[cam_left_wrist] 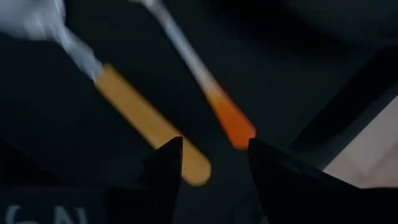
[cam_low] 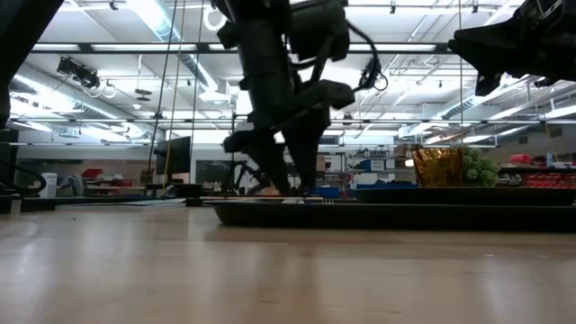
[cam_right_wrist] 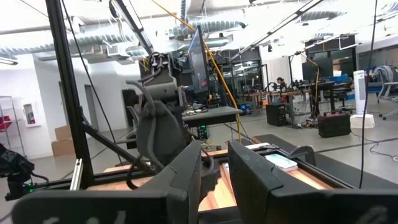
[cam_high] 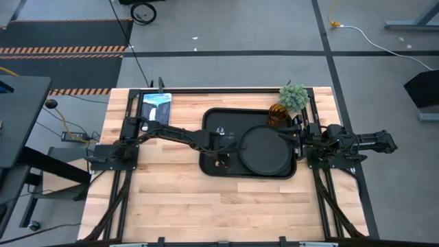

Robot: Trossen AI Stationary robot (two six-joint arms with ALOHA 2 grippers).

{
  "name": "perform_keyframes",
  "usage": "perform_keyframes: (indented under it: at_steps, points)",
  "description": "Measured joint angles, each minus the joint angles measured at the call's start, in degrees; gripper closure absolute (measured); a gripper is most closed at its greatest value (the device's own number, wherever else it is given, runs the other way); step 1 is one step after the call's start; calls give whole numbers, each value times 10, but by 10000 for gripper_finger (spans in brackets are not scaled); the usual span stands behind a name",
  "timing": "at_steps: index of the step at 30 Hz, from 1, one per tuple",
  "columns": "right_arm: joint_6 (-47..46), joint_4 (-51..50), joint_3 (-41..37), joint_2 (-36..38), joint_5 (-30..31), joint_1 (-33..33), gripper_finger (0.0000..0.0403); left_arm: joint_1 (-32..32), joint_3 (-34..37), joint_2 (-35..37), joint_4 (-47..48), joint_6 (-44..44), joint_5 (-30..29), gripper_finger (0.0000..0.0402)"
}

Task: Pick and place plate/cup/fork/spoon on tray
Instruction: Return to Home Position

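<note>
Two dark fingertips (cam_left_wrist: 168, 158) of the left gripper (cam_left_wrist: 211, 155) fill the bottom of the left wrist view, parted, with nothing clamped between them. Just beyond them two orange handles are seen lying on the tray's black floor: one, paler, running from the upper left toward the bottom centre, and one, deeper orange, ending just right of centre. Which handle belongs to the fork (cam_left_wrist: 149, 127) and which to the spoon (cam_left_wrist: 217, 112) cannot be told, since the metal ends are blurred at the top edge.

In the high view the left gripper (cam_high: 221, 149) is held over the left half of the tray (cam_high: 214, 118), at the frame's centre. The plate (cam_high: 266, 152) is seen resting in the tray's right half. The cup (cam_high: 277, 114) is found at the tray's upper right corner, beside a small green plant (cam_high: 293, 97); whether it stands on the tray or just outside the rim cannot be told. The right gripper (cam_high: 300, 139) is parked at the right edge of the tray; its fingers appear slightly parted in its own wrist view, and nothing is held.

The cutlery step is judged to be in hand, a release having probably just been made over the tray. A straight lift clear of the handles is called for next, without dragging either piece, and then the cup should be checked.

Counted: one tray, one plate, one cup, one fork, one spoon, one plant, two arms, all on one wooden counter (cam_high: 171, 206).
</note>
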State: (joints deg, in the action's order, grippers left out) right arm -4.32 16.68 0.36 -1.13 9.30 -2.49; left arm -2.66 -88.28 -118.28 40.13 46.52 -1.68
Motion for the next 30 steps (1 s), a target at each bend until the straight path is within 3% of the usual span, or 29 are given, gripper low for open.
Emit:
perform_keyframes:
  at_steps: [8, 17, 30]
  points:
    - [0, 0, 0, 0, 0, 0, 315, 7, -14, 1, -30, -67, -112, 210]
    - [0, 2, 0, 0, 0, 0, 315, 37, -14, -17, -37, -131, -136, 210]
    - [0, 13, 0, 0, -1, 0, 315, 44, -14, -37, -149, -282, -221, 210]
